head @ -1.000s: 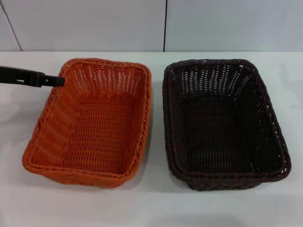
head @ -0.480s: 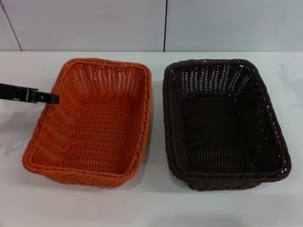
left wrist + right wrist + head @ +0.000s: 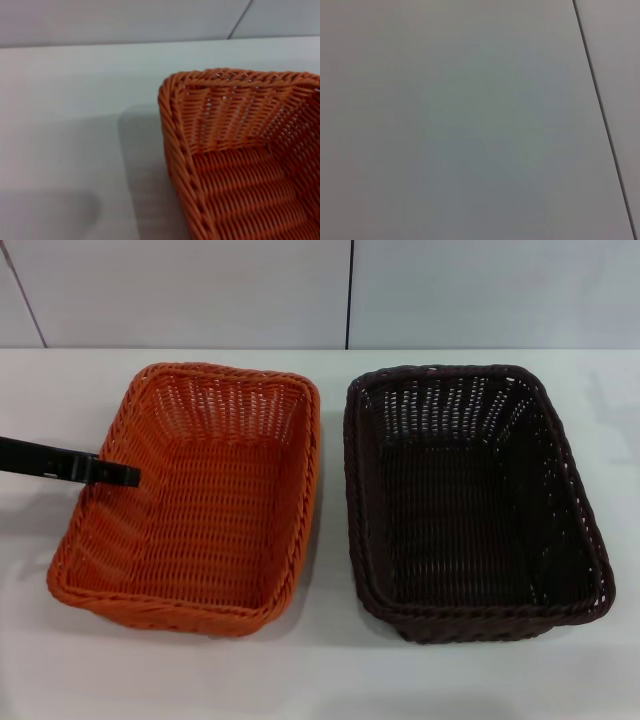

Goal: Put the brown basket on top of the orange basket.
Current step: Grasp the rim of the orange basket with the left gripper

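Observation:
The orange basket stands on the left half of the white table, the brown basket next to it on the right, a narrow gap between them. Both are upright and hold nothing. My left gripper reaches in from the left as a thin black bar, its tip over the orange basket's left rim and inner slope. The left wrist view shows one corner of the orange basket close up. My right gripper is out of view; the right wrist view shows neither basket.
The white table runs around both baskets, with a light panelled wall behind it. A dark vertical seam splits the wall. The right wrist view shows only a plain pale surface with a dark seam.
My left gripper has moved toward the table's front and slightly right, from the orange basket's far left corner to the middle of its left rim. The baskets have not moved.

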You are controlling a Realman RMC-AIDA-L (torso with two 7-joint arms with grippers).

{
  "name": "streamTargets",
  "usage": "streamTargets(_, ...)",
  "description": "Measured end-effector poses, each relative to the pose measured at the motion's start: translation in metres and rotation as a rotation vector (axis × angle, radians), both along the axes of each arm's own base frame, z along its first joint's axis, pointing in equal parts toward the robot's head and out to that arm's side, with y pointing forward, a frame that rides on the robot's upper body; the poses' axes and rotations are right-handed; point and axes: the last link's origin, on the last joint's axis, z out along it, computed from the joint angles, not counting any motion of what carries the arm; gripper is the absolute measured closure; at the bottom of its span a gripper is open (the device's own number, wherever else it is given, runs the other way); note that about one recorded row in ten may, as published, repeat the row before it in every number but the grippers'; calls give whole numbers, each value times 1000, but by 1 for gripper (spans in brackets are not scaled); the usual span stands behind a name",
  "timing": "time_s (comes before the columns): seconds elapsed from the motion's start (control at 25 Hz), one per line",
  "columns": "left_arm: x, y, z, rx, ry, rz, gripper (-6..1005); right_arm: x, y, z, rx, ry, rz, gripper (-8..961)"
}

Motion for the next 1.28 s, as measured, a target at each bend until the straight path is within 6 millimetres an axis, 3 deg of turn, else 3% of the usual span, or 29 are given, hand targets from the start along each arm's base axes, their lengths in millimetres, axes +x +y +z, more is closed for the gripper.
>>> streamTargets(0.24,-1,-5,-14,-83,61,21,443,1,0,-1,-5,-1,-5,208)
streamTargets(0.52,3,-2,-13,-67,100,13,449,1,0,-1,-6,-2,-5,208)
streamTargets(0.84,6,0,-13,-69,121,-3,773,4,-2,0,1,4,-16,208)
streamTargets(1.28,6,3,-7,-54,165,-16,779,2,0,1,2,5,-10,208)
